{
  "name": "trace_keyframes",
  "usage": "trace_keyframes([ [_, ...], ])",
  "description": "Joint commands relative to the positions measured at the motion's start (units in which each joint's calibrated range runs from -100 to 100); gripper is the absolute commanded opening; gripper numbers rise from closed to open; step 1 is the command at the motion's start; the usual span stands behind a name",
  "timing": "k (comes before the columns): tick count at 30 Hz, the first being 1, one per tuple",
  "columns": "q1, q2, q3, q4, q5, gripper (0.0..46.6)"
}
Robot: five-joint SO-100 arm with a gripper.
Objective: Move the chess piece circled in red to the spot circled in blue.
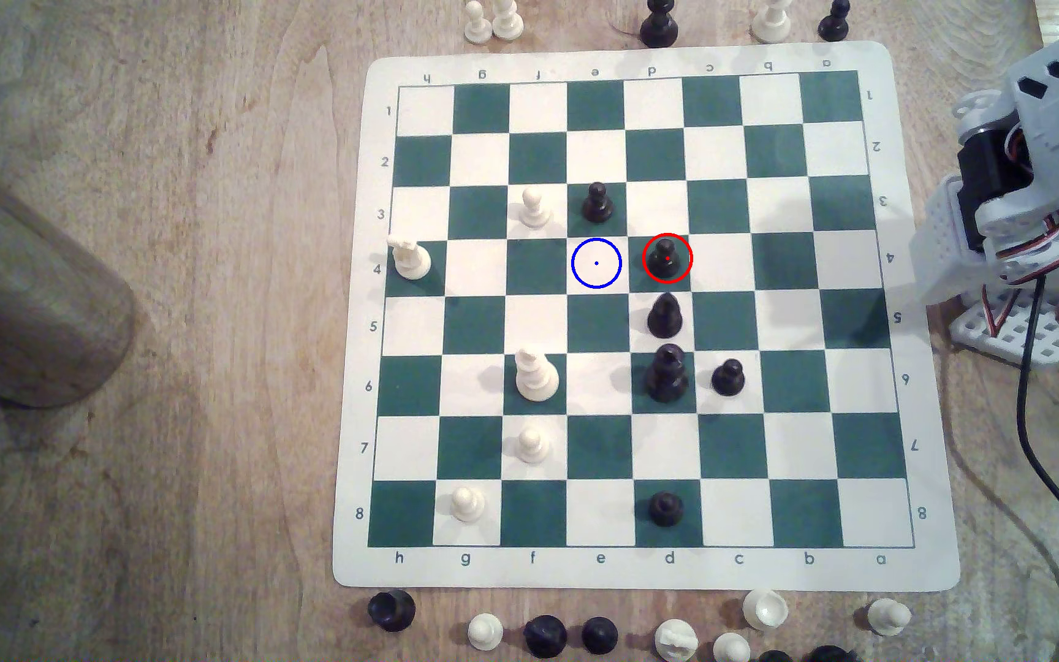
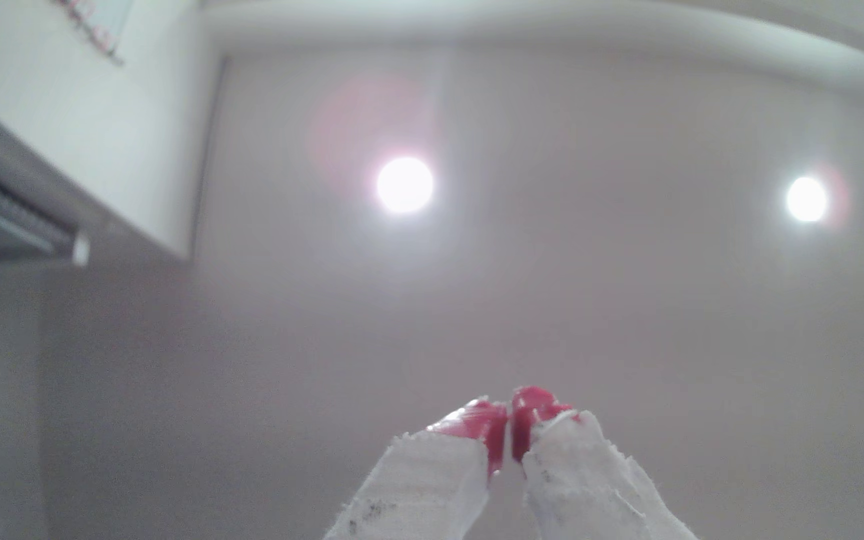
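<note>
On the board (image 1: 635,305) stand six black pieces — one the ringed chess piece (image 1: 666,260) — and five white; fifteen more pieces lie off it.

A pale ceiling (image 2: 575,311) carries two round lamps (image 2: 404,185), both lit and glaring, well beyond the jaws' tips. A white wall (image 2: 82,130) meets it to one side. The wooden worktop (image 1: 196,318) has a light, grained surface.
</note>
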Motion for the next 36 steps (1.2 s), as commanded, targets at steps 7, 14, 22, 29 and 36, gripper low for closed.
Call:
trace_keyframes([
  [7,0.68,-0.20,-6.98,37.38,-0.15,0.2],
  [14,1.38,-0.11,-19.68,70.55,-0.24,0.2],
  [22,6.62,-0.11,-36.90,119.44,-0.34,0.2],
  [29,6.07,0.31,-40.17,141.06,-0.73,0.2],
  [36,7.17,5.07,-39.17,154.25,-0.29,1.9],
])
